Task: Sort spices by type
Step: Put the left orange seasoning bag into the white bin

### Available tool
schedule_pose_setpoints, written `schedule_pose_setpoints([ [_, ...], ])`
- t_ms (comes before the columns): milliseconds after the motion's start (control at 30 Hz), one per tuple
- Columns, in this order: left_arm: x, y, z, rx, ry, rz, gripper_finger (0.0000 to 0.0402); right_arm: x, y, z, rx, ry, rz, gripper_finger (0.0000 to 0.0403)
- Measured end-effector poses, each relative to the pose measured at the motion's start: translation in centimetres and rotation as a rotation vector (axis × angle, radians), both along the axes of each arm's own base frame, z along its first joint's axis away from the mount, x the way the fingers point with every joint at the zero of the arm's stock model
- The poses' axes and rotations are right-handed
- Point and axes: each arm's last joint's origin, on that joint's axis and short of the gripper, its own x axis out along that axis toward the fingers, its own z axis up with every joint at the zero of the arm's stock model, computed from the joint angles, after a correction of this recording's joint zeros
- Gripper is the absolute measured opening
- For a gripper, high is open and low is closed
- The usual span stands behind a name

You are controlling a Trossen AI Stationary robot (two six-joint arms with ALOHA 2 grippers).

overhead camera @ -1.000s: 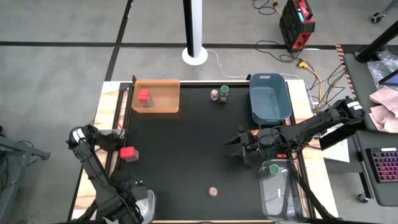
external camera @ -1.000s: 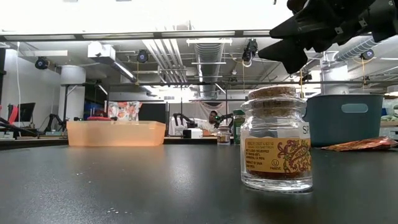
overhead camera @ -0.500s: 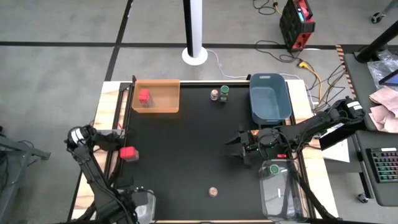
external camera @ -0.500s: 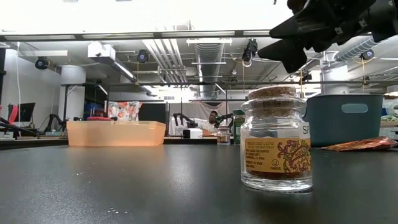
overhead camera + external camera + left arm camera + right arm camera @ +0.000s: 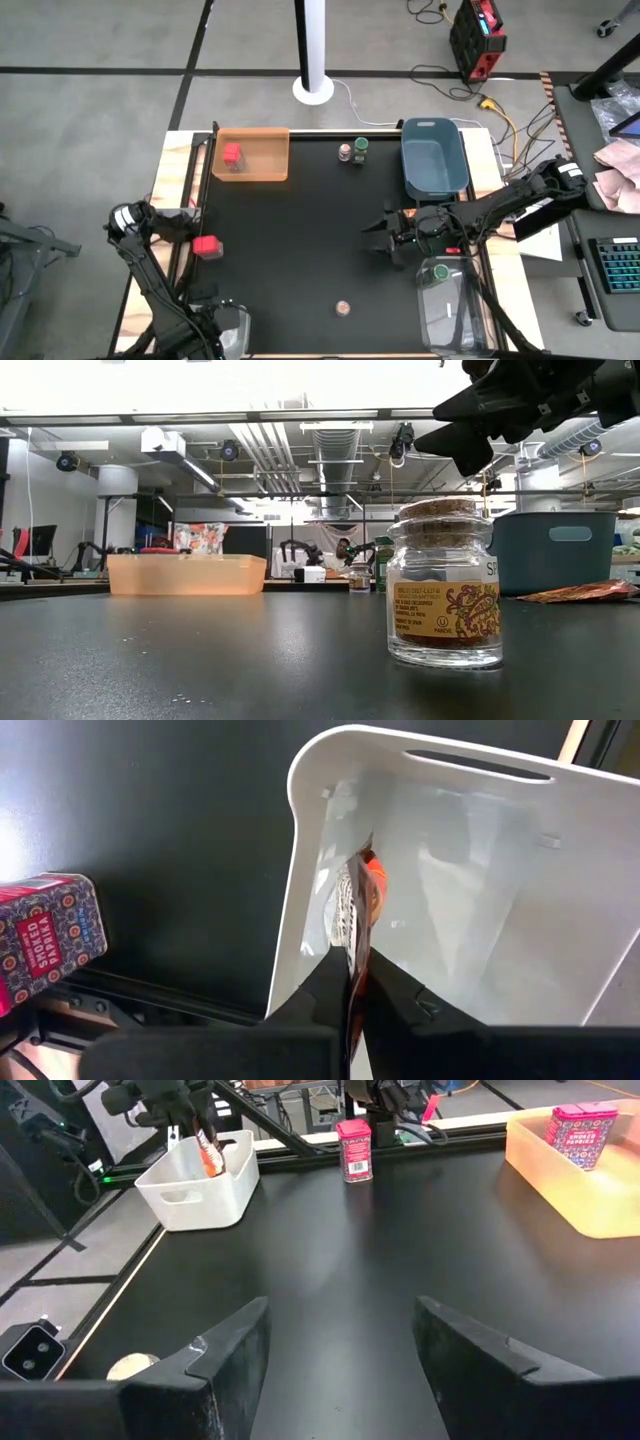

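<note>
The left gripper (image 5: 352, 982) is pinched tight on a thin, floppy packet (image 5: 356, 910) by its top edge over the white tub (image 5: 480, 910) at the table's near left corner, while the right gripper (image 5: 340, 1342) hangs wide apart.

In the high view, the tray (image 5: 262, 170) sits at the table's upper left with one box (image 5: 232, 154) inside it. Two jars (image 5: 352, 152) stand side by side at upper centre, left of the tub (image 5: 433, 172). A second box (image 5: 207, 246) lies at the left edge. A lone jar (image 5: 343, 307) stands at lower centre. A clear container (image 5: 449, 300) occupies the lower right, with one jar (image 5: 439, 271) inside it.
</note>
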Motion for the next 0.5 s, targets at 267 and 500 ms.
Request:
schedule_pose_setpoints([
  [267,0.02,0.0,-0.02,0.001,-0.001,0.001,0.0018,0.0,0.0,0.0,-0.001,0.0,0.0,0.0249],
  [500,0.02,0.0,-0.02,0.001,-0.001,0.001,0.0022,0.0,0.0,0.0,0.0,0.0,0.0,0.0262],
])
